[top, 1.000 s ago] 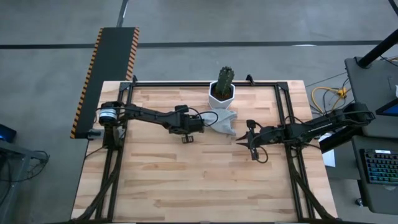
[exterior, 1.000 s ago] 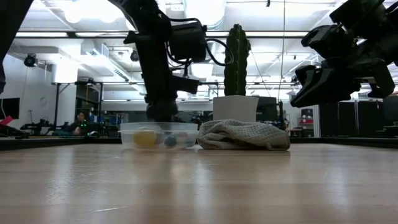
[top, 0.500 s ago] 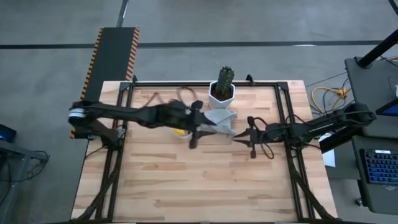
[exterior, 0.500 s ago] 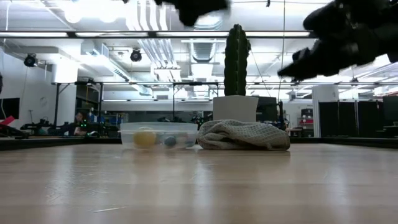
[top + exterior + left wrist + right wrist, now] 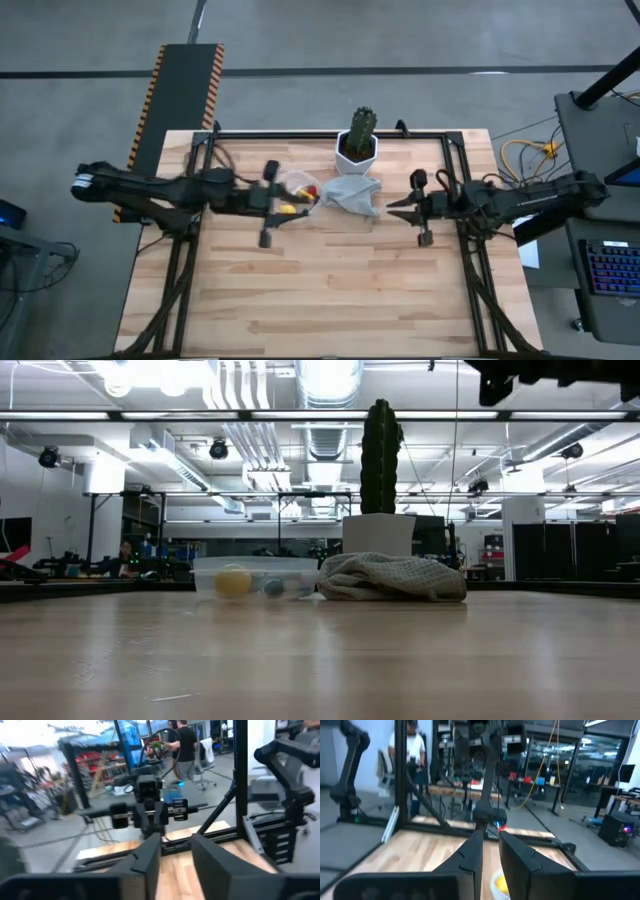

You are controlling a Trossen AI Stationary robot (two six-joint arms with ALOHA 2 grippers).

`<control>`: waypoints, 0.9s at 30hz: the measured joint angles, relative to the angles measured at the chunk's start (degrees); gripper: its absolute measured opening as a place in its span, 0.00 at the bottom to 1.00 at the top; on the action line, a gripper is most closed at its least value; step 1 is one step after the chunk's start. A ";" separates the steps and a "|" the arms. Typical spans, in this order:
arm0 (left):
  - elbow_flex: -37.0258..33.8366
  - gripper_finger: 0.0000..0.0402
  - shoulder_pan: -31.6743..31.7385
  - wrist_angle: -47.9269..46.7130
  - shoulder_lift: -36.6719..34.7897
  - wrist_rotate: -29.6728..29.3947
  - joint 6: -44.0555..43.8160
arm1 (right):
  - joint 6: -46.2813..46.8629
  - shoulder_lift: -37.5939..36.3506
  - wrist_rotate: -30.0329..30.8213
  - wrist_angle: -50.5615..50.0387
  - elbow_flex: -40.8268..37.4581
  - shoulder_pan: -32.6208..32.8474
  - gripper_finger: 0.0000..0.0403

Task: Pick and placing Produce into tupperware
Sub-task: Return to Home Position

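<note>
Left pincer [image 5: 176, 839] off tupperware [image 5: 256, 563] (gone from low view), ajar; right pincer [image 5: 490, 834] ajar.

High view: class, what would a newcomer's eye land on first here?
The tall green cactus in its white pot stands at the far edge of the table. In front lie a crumpled cloth and, on its left, the clear tupperware holding yellow and red produce. The left end effector and right end effector hover either side.

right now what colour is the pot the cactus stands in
The pot is white, plain with no pattern; the high view shows it best.
</note>
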 joint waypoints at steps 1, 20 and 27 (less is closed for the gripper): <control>0.00 0.22 -0.65 -1.51 -1.41 -1.19 1.40 | -0.57 -0.98 0.15 -3.40 1.17 0.00 0.14; -11.25 0.00 -12.86 -20.79 -30.96 -25.15 9.82 | -9.63 -18.54 1.68 -30.75 8.21 2.73 0.02; -20.53 0.00 -12.86 -20.85 -42.83 -25.82 8.34 | -6.81 -26.60 3.16 -26.50 0.28 2.58 0.02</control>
